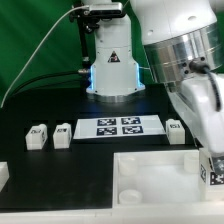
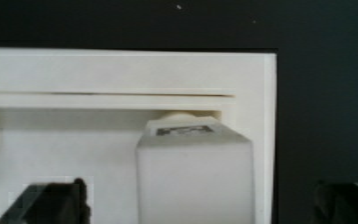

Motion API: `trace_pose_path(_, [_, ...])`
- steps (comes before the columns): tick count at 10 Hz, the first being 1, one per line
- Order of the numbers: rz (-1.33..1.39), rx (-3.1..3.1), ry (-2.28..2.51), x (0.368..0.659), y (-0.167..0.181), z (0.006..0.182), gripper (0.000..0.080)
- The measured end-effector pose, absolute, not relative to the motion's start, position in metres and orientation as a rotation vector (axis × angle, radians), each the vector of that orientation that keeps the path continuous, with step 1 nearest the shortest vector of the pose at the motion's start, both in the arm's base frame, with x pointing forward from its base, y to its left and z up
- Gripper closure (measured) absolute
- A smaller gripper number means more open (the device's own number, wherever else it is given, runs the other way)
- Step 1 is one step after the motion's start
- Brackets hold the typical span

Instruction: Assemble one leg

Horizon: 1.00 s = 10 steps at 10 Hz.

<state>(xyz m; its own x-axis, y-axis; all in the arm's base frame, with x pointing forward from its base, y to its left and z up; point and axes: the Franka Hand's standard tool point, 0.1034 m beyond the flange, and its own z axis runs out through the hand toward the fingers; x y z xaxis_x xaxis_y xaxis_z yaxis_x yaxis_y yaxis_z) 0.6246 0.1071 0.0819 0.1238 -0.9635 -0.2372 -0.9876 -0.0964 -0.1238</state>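
In your wrist view the claw [image 2: 190, 205] stands spread wide, its dark fingers [image 2: 51, 203] clear on either side of a white tagged leg [image 2: 194, 165] that sits between them, untouched by either, upright against the white panel [image 2: 123, 75] on the table [image 1: 90, 165].

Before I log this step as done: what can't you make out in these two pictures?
- Gripper: the exterior view's arm housing hides it, and the wrist view's edge cuts off its fingers.
- Leg: whether it is seated in the panel is unclear.
- Loose legs' tags: too small.
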Motion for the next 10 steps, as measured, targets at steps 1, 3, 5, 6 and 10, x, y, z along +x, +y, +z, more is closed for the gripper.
trace_pose_path(1, [0.121, -2.235, 1.82, 0.625, 0.106, 0.082, 0.0156])
trace_pose_path(3, [0.076, -2.422, 1.571, 0.625, 0.105, 0.081, 0.0151])
trace_pose_path(5, [0.004, -2.77, 1.046, 0.626, 0.109, 0.082, 0.0151])
trace_pose_path(6, [-0.014, -2.858, 0.843, 0.628, 0.11, 0.082, 0.0151])
trace_pose_path(10, [-0.038, -2.867, 0.83, 0.63, 0.113, 0.082, 0.0151])
